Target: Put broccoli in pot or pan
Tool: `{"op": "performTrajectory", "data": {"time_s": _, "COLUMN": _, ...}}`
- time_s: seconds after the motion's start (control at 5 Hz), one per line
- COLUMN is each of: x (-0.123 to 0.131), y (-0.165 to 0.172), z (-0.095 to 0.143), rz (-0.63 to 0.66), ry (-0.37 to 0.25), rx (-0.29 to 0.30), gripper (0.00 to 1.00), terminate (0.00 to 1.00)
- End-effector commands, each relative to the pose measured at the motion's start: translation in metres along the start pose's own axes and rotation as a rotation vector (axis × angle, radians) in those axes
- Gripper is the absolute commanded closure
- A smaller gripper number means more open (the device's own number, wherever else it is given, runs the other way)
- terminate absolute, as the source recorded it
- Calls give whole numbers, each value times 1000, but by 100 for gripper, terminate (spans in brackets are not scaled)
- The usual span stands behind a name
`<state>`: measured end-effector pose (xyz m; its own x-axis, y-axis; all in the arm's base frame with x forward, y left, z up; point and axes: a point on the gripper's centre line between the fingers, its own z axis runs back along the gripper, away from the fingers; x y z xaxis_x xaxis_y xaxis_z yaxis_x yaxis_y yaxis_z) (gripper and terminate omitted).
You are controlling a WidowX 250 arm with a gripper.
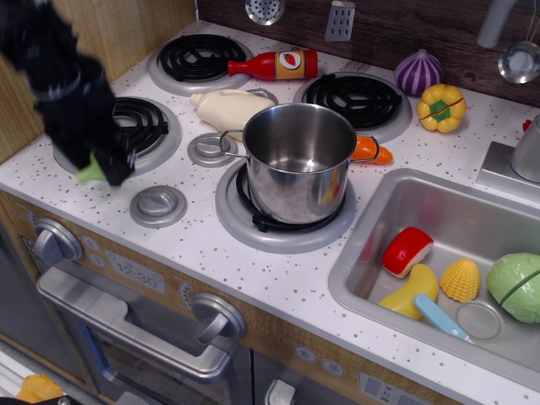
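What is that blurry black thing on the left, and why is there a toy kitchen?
The black thing is a robot arm. At its tip are two fingers that pinch like tongs. It looks fuzzy because it is moving. The single picture is taken from above and in front of the toy kitchen.

A bit of light green pokes out by the fingers: that is a small toy broccoli. It seems to be pinched between them, though the blur makes that hard to tell for sure.

In the middle, a shiny steel pot stands on a burner. It looks empty. The broccoli should go in there.

Around it lie a red bottle, a purple onion and a yellow pepper. The sink on the right holds more toy food, including a big green cabbage.
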<state>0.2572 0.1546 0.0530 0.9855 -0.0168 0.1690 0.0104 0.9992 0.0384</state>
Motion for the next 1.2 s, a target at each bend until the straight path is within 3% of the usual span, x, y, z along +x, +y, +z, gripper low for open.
{"op": "performTrajectory", "data": {"time_s": 0.0, "x": 39, "y": -27, "z": 86, "rz": -39, "ry": -34, "rx": 95, "gripper": 100, "terminate": 0}}
{"op": "performTrajectory", "data": {"time_s": 0.2, "x": 68, "y": -73, "z": 125, "rz": -44, "ry": -51, "rx": 90, "gripper": 100, "terminate": 0}}
{"op": "performTrajectory", "data": {"time_s": 0.4, "x": 85, "y": -120, "z": 122, "rz": -70, "ry": -96, "rx": 89, "gripper": 100, "terminate": 0}}
{"op": "performTrajectory", "data": {"time_s": 0.6, "x": 94, "y": -146, "z": 95, "rz": -71, "ry": -131, "rx": 22, "gripper": 100, "terminate": 0}}
{"op": "performTrajectory", "data": {"time_s": 0.8, "x": 96, "y": -151, "z": 71, "rz": -51, "ry": -174, "rx": 22, "gripper": 100, "terminate": 0}}
{"op": "performTrajectory", "data": {"time_s": 1.0, "x": 103, "y": -147, "z": 57, "rz": -93, "ry": -128, "rx": 0, "gripper": 100, "terminate": 0}}
